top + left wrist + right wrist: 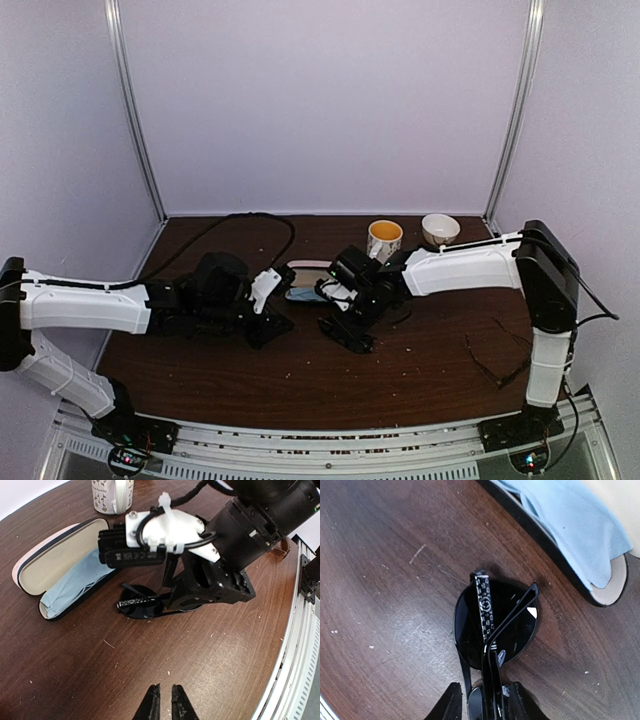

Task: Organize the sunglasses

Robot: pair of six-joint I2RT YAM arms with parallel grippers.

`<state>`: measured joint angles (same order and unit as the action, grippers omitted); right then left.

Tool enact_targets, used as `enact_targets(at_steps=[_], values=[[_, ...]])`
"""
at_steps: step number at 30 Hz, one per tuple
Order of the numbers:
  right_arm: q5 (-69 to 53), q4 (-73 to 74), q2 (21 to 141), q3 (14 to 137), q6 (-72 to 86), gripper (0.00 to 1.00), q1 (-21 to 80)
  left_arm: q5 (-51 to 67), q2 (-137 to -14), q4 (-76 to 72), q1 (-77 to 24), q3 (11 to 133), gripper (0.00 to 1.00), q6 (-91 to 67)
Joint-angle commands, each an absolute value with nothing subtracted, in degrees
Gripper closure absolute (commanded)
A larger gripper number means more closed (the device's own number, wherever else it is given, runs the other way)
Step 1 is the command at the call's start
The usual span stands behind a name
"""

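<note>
From above, the black sunglasses [335, 330] lie in the middle of the table [400, 390] under the right gripper [352, 318], with the open case [310, 268] at 11 o'clock from them. In the left wrist view, the left gripper [164, 705] sits at 6 o'clock, closed almost tight on nothing, and I think it should not get in the way. In the right wrist view, the right fingers [451, 705] stand on both sides of the folded sunglasses, but I cannot tell if they squeeze yet; best to pinch the middle softly, then lift straight up.
</note>
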<state>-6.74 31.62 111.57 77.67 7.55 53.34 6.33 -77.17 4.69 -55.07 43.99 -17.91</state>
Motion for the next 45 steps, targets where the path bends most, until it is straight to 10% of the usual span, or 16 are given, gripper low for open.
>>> enact_targets(at_steps=[1,15,28,39,45], values=[[-5.4,33.3,113.5,79.4,5.2,0.68,53.5,5.9,-76.3,3.5,-54.7,43.4,0.89,-18.6],[-5.3,33.2,114.7,78.7,1.0,1.0,53.5,6.0,-75.4,3.6,-54.7,42.7,0.89,-19.4],[-3.0,39.8,106.3,80.4,-6.4,1.0,53.5,2.2,-70.5,5.0,-54.6,41.3,0.84,-19.0],[-3.5,39.4,103.0,84.2,-21.4,1.0,53.4,-1.0,-66.6,5.2,-54.5,39.2,0.17,-19.3],[-3.1,37.5,105.3,87.8,-29.2,1.0,53.0,-2.1,-65.9,6.0,-54.5,38.9,0.07,-19.6]])
